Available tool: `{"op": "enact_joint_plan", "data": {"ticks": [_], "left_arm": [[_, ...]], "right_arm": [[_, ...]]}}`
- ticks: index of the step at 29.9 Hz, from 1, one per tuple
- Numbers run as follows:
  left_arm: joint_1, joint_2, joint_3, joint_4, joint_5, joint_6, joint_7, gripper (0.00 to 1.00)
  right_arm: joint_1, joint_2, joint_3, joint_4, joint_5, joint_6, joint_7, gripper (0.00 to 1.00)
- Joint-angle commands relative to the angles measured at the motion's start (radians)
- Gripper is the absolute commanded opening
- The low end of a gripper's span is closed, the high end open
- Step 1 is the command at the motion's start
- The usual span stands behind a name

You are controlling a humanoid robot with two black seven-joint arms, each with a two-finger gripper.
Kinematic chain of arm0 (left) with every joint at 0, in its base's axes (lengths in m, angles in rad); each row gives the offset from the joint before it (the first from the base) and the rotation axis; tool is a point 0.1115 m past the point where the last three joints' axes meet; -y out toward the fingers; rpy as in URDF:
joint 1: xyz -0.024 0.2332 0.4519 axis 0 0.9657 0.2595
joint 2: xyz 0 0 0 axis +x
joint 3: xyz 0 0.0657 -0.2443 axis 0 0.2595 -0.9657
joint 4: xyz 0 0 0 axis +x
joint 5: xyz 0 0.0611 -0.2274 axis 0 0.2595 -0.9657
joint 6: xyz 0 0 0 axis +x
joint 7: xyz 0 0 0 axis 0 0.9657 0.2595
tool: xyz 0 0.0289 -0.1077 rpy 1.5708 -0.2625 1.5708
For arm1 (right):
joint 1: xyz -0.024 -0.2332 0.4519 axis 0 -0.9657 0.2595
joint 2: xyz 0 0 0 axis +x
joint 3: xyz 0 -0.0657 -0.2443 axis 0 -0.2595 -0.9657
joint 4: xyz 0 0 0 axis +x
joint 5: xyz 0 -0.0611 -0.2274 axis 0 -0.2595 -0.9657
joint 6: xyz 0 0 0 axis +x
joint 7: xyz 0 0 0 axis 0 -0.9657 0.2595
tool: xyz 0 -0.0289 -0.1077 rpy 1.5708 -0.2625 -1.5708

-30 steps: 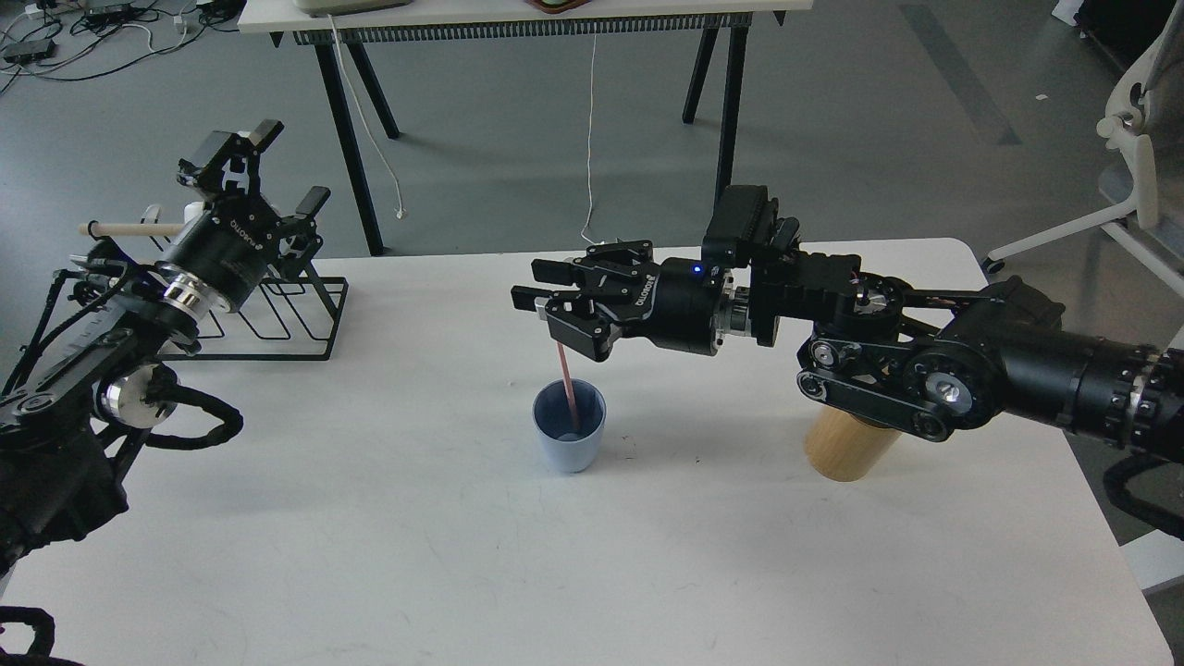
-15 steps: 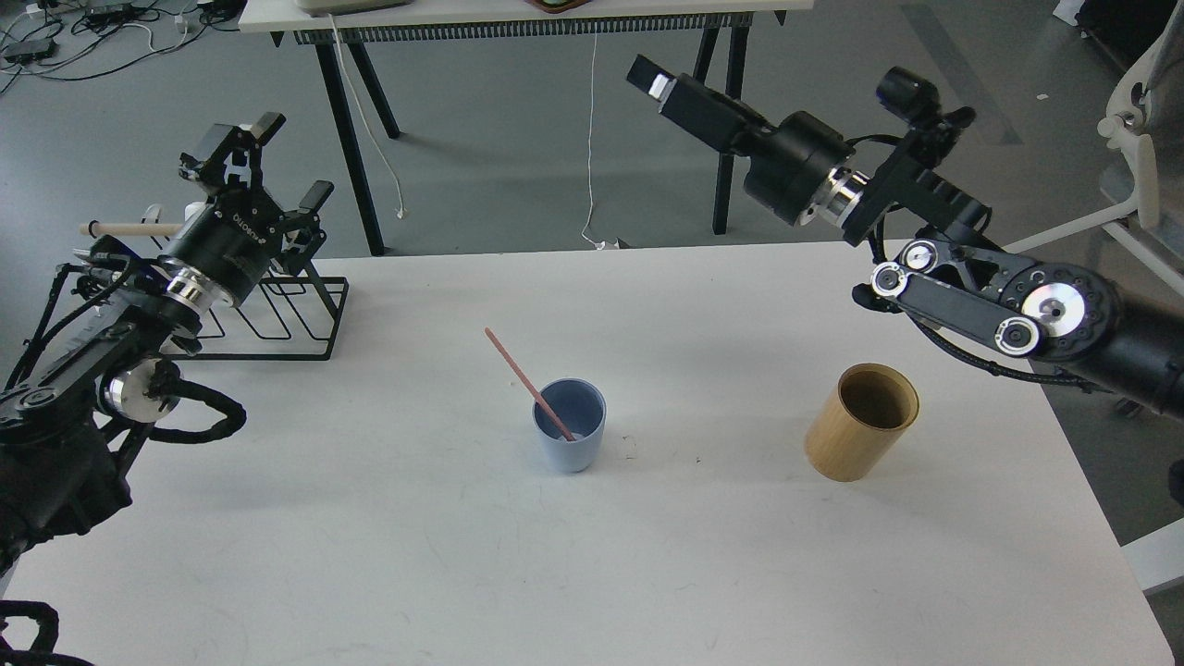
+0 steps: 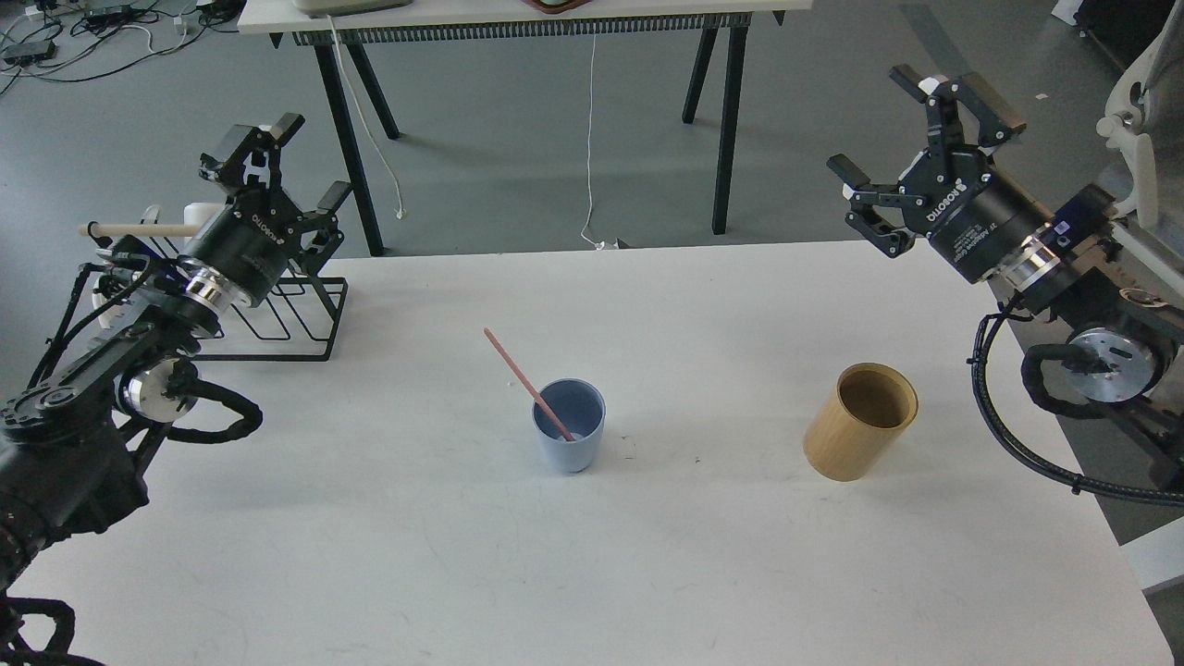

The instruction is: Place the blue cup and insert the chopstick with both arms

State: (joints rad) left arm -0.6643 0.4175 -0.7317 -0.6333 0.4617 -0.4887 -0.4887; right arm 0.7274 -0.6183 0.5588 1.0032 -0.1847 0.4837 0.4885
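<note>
Bench: white top; carries all items listed below.
Blue cup: upright near the bench centre, mouth up, standing free of both arms; appears placed as the task asks.
Chopstick: pink-red stick, lower end inside the blue cup, leaning up and to the left against the rim, upper half clear of the cup. Rests by its own weight; nothing grips it.
Left claw: raised over the wire rack at the far left edge, fingers spread wide, holding nothing.
Right claw: raised beyond the far right corner of the bench, fingers spread wide, holding nothing; well apart from the cup.
Tan cylinder holder: upright to the right of the cup, apart from it, open mouth showing a dark interior.
Wire rack: black, far left of the bench, bearing a pale wooden dowel.
Task status (judged): both steps look complete, with the arms parked clear.
</note>
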Motion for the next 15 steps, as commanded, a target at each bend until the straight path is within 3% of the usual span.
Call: {"op": "enact_joint_plan", "data": {"ticks": [1, 7, 15], "left_arm": [[0.002, 0.0, 0.0, 0.001, 0.0, 0.0, 0.0, 0.92], [0.002, 0.001, -0.006, -0.002, 0.0, 0.0, 0.0, 0.93], [0.005, 0.003, -0.006, -0.002, 0.0, 0.0, 0.0, 0.93]], "right_arm": [[-0.011, 0.028, 0.027, -0.026, 0.002, 0.005, 0.0, 0.99], [-0.017, 0.04, 0.047, -0.043, 0.039, 0.005, 0.0, 0.99], [-0.023, 0.149, 0.105, -0.1, 0.149, 0.005, 0.0, 0.99]]}}
